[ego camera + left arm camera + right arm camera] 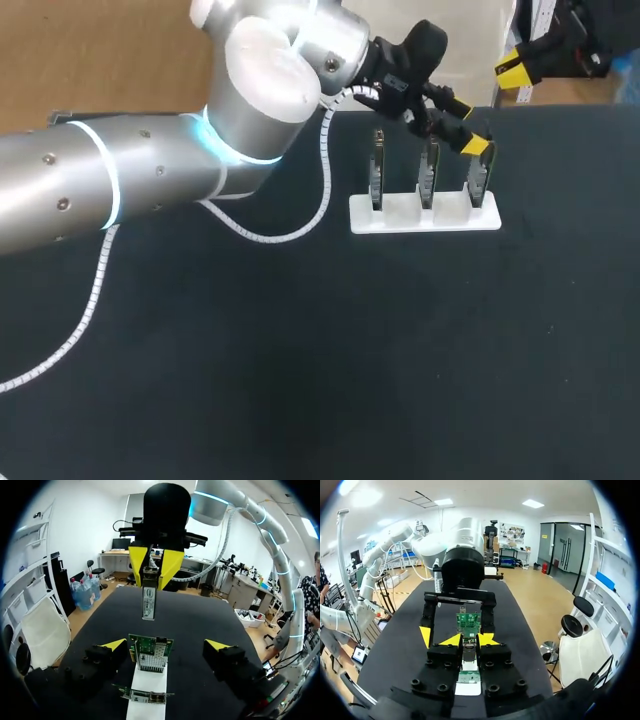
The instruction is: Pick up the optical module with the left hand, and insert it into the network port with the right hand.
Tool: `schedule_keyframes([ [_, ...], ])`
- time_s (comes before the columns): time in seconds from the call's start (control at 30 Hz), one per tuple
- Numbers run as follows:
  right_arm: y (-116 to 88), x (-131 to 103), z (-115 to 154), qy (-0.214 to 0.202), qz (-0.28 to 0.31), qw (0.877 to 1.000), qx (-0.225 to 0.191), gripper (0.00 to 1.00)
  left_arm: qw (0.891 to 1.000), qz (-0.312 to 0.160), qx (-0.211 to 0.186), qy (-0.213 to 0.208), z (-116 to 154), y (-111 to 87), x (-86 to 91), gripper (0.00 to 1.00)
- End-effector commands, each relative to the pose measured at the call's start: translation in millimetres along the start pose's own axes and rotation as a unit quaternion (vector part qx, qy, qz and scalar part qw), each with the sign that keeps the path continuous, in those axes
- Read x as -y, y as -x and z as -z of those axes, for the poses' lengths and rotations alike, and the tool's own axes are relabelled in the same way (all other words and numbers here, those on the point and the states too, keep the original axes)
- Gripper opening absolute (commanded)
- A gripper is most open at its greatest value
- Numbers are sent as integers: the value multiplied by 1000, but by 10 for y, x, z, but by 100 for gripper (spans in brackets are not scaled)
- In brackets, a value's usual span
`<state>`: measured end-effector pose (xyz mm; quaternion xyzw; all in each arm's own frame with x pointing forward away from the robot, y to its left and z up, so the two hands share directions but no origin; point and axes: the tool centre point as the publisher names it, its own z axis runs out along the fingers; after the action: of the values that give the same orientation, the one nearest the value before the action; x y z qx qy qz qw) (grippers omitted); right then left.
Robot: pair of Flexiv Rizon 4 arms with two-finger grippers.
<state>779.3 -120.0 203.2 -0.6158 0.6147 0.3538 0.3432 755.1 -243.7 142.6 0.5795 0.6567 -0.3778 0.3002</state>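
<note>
The optical module [148, 600], a slim silver bar, hangs from my right gripper [156, 567], which is shut on it; in the right wrist view the module [469, 654] sits between the yellow tips of that gripper [470, 640]. In the head view the right gripper [515, 72] is at the far right edge of the table. My left gripper [468, 127] is open over the rightmost network card [480, 180]. In the left wrist view that gripper [165, 644] straddles the green card [151, 654] without touching it. The card [469, 622] stands just ahead of the module.
A white stand [425, 215] holds three upright network cards in a row on the black table. Its base [147, 685] runs under my left gripper. My left arm [150, 180] and its white cable span the left half of the table.
</note>
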Motion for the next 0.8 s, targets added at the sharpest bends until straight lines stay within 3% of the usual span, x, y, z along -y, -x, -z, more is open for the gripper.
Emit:
schedule_keyframes([
  [0.03, 0, 7, -3, 1, 1, 1000, 0, 0, 1000, 1, -16, -3, -29, -25, -35, 100],
  [0.8, -10, 16, -33, 6, 0, 1000, 0, 0, 999, -32, -30, 3, -10, -14, -5, 100],
])
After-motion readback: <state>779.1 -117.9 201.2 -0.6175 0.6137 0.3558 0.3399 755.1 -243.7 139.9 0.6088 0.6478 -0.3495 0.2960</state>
